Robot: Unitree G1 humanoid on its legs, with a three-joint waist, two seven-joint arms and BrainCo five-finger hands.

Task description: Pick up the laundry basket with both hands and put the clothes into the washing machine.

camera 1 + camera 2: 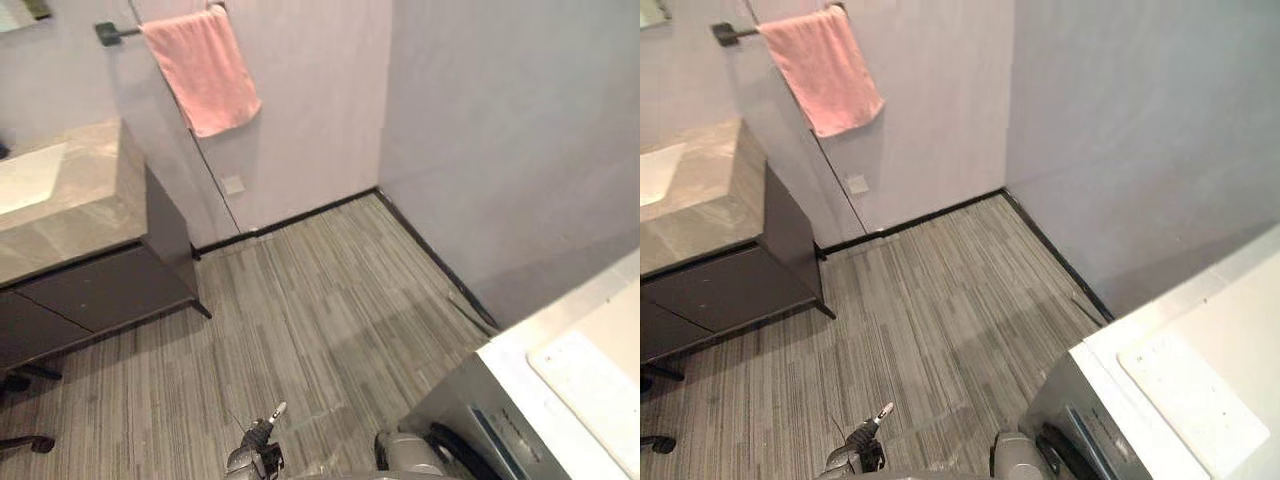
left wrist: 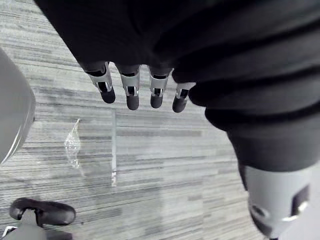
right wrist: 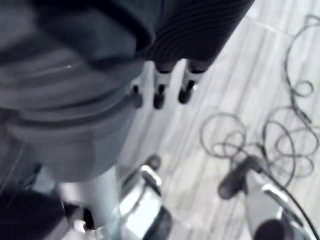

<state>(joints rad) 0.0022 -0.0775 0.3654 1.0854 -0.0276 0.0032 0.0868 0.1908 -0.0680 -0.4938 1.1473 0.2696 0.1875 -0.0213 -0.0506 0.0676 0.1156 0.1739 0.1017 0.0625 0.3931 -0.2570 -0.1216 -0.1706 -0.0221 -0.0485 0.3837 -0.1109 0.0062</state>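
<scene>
Between vanity [image 1: 95, 285] and probable washer [image 1: 510, 385], floor [image 1: 320, 320]

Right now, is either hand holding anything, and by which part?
Nothing is held. The left hand hangs with straight fingers over the striped floor, and the right hand hangs empty too.

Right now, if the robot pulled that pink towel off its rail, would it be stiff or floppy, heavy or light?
Probably floppy: the pink towel hangs limp from the rail with soft folds. Likely light, since the cloth looks thin. It seems only draped over the rail, so a tug may well slide it off.
</scene>
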